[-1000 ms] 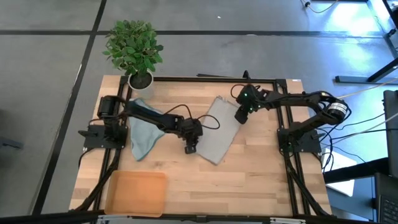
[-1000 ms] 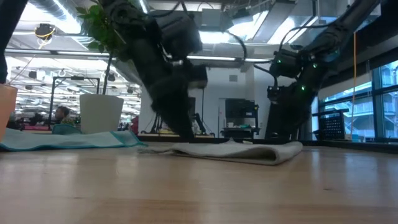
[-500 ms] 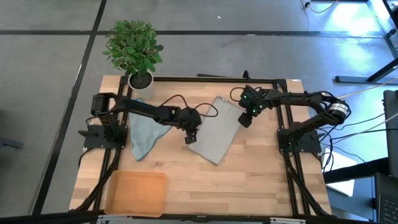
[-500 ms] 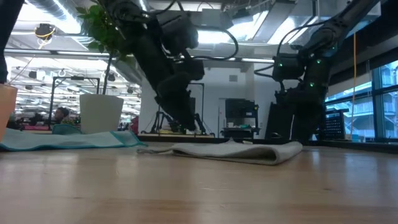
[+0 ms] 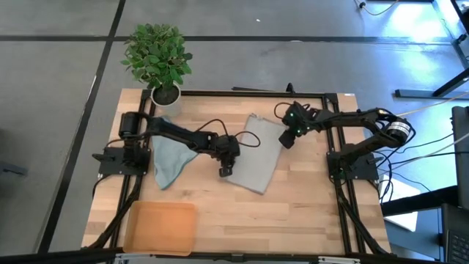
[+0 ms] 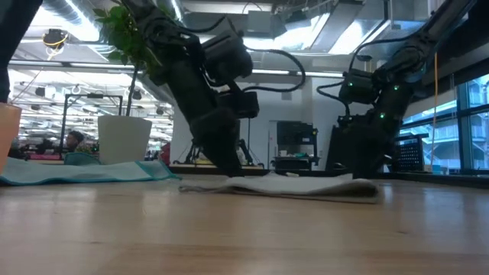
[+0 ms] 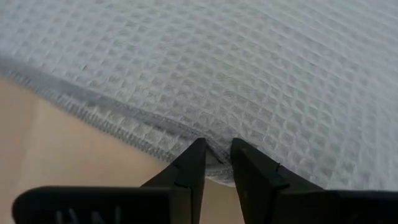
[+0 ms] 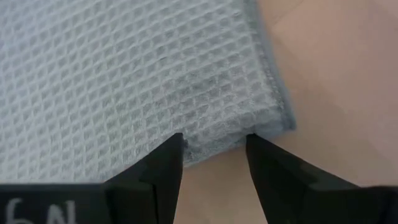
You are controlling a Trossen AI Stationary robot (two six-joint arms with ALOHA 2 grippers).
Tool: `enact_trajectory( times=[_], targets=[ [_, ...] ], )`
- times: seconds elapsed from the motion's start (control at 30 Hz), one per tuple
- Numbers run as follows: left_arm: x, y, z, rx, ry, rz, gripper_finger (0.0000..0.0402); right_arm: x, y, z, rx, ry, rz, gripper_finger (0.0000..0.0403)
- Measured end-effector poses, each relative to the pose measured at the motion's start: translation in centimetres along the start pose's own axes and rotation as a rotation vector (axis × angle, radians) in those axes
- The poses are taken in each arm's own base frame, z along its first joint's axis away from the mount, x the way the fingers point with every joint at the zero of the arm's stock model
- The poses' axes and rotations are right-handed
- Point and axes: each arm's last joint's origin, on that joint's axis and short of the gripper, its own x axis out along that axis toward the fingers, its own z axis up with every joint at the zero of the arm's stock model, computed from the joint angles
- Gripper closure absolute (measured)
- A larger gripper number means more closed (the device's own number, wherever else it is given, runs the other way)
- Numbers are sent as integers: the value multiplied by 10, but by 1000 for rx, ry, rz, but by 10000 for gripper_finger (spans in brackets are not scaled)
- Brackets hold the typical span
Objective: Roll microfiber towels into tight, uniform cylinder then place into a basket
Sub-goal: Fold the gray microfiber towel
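Note:
The pale grey-green towel (image 5: pixel 254 152) lies spread flat on the middle of the table. My left gripper (image 5: pixel 226 171) is down at its near-left edge, part open astride the hem (image 7: pixel 216 155). My right gripper (image 5: pixel 285 139) is low over the towel's far-right corner. Its fingers are open and stand astride the corner's edge (image 8: pixel 214 140); whether they touch the cloth I cannot tell. The light blue-teal towel (image 5: pixel 170 158) lies crumpled flat at the left. The orange-tan basket (image 5: pixel 161 227) sits at the near-left corner. My left gripper has the grey-green towel's stitched hem (image 7: pixel 211 148) between its two fingers, near the near-left corner. The fingers come from above, slanting down, and lie across the edge. The towel lies flat on the table.
A white pot with a green plant (image 5: pixel 158 62) stands at the far-left corner. Black frame rails (image 5: pixel 333 147) run along the table's sides. Bare wood lies open along the near edge, right of the basket (image 5: pixel 293 220).
My left gripper rose off the towel's near-left edge, then came back down onto it. My right gripper shifted only a little at the far-right corner. In the low view the towel's thick end now lies flatter and reaches farther out.

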Motion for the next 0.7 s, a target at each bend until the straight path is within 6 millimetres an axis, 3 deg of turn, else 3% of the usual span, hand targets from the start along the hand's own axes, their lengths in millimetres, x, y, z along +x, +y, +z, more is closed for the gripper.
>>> enact_trajectory(
  times=[0.2,0.4,0.53,0.7],
  targets=[
    [1,-18,-1,25,-5,-42,327,-1,-7,5,13,-47,-29,224],
    [-2,-19,0,22,-20,-43,327,-7,-5,15,-2,-62,-20,224],
    [-17,-11,6,5,-58,-21,327,-27,8,27,-121,-61,30,224],
    [-45,0,18,-17,-130,27,327,-64,41,28,-319,-94,265,224]
  ],
)
